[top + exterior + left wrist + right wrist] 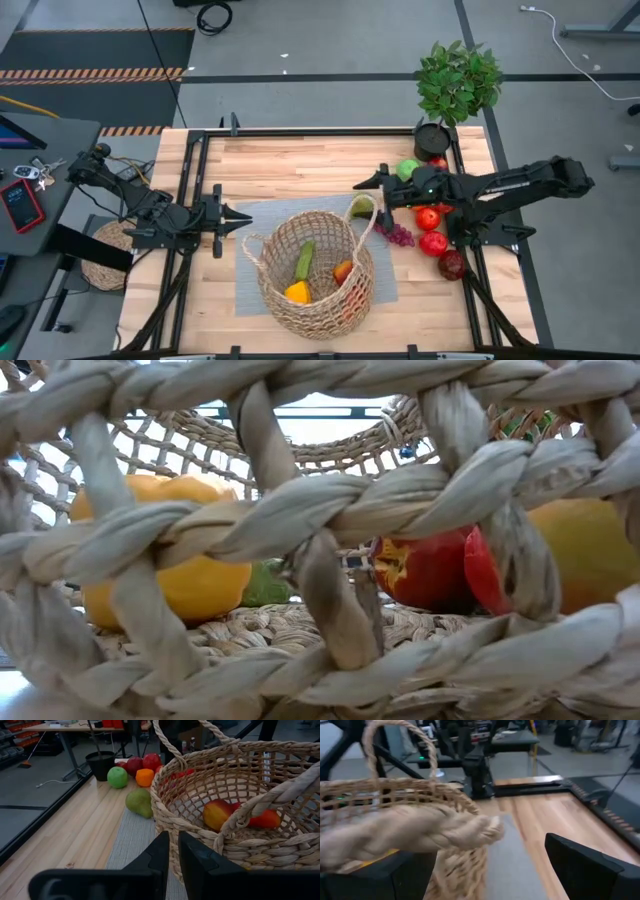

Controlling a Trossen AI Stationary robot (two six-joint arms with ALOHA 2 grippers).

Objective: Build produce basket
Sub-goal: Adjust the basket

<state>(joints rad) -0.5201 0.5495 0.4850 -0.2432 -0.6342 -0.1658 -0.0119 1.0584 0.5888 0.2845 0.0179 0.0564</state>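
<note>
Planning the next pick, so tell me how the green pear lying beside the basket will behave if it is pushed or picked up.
The pear lies on its side on the grey mat just outside the basket, so a push would probably roll it in a curve, its neck being narrower. Its skin looks smooth, so it may slip. It seems rigid, not floppy.

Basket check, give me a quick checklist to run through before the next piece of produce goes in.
1. Basket upright on the grey mat: ok.
2. Room left inside: ok; only a few pieces lie at the bottom.
3. Right hand open and empty: ok; its fingers stand wide apart by the basket's far rim.
4. Left hand out of the way: ok; shut, beside the basket, holding nothing.
5. Produce left to load: ok; green pear, green apple and red pieces wait on the table.
6. Right hand clear of the loop handle: no; the handle is between its open fingers.
</note>
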